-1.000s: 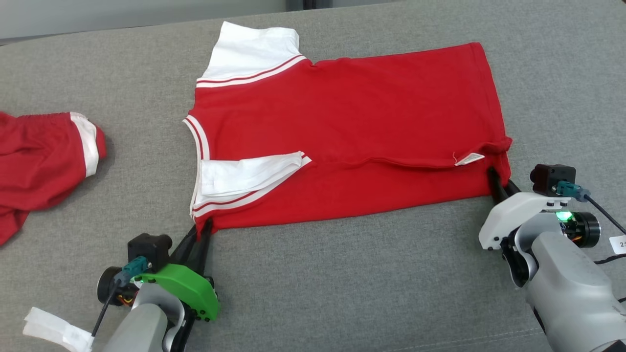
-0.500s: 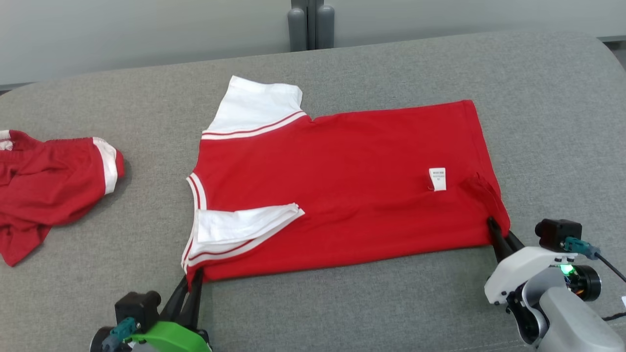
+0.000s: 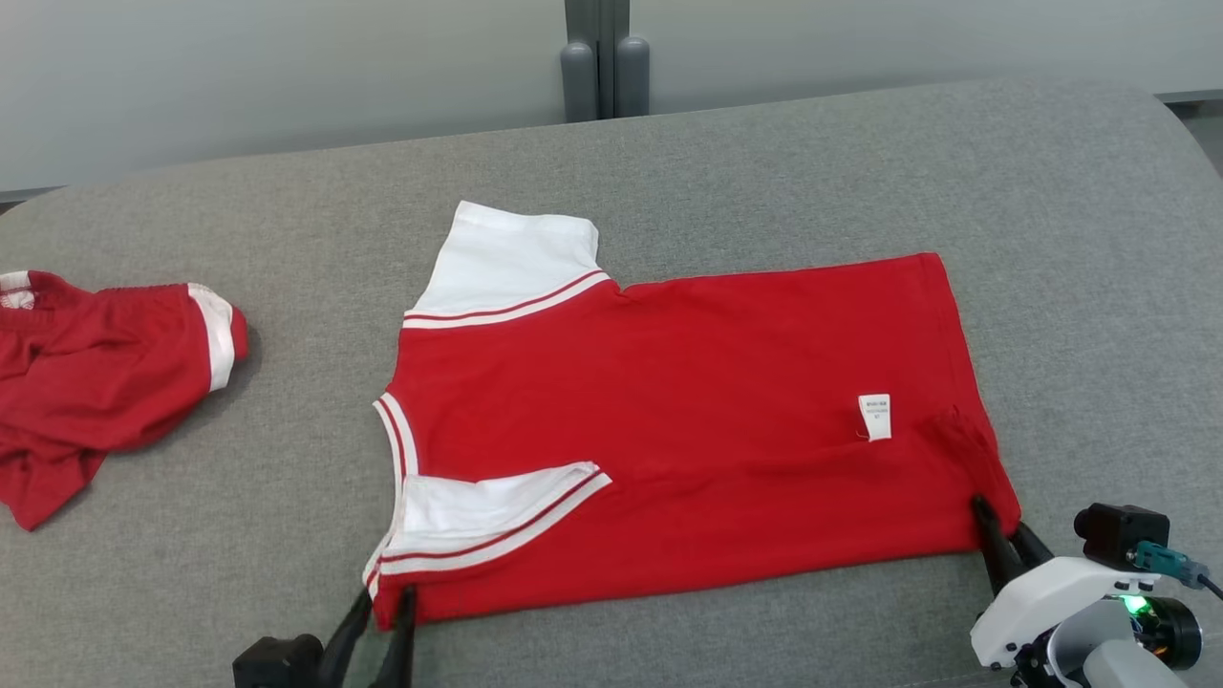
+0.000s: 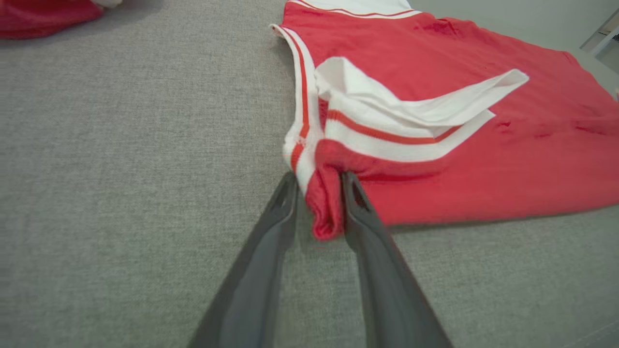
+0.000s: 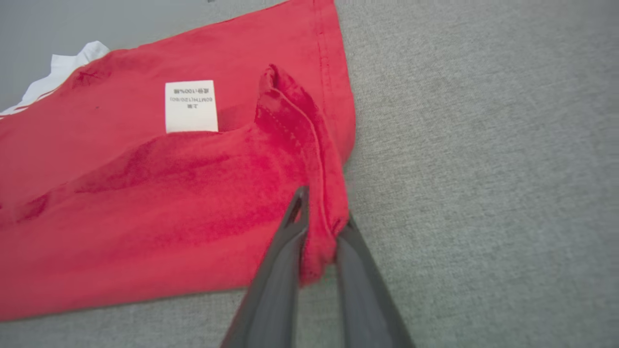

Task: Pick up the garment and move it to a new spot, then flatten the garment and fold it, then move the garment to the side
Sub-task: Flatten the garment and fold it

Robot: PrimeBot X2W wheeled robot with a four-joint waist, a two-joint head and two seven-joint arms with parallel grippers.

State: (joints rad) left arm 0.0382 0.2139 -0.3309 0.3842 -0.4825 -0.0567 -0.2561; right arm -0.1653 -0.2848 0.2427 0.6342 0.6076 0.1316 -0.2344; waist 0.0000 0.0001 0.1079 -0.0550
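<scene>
- Two end effectors sit at the near edge of the garment, one at each near corner.
- We find the left end effector slightly spread. The shoulder corner lies bunched between its fingers, and we judge it loose rather than pinched.
- We find the right end effector pressed together on the hem corner, with red cloth pinched between the fingers.
- Step in hand, by our judgement: letting go after laying the garment flat, ahead of the fold.
- To do this well, we advise opening both pairs of fingers fully before any withdrawal. Each arm should then back out low along its own fingers' line so that neither corner is dragged or lifted.
- We note a raised ridge of cloth running up from the right grip, beside the care label. It wants smoothing before a fold is set.
- The near white sleeve lies turned in over the red body, just beyond the left fingers. The far sleeve lies spread outward.
- The garment lies spread on the grey padded surface, neck to the robot's left and hem to its right.
- A second red garment lies crumpled well apart to the left, clear of the work.
</scene>
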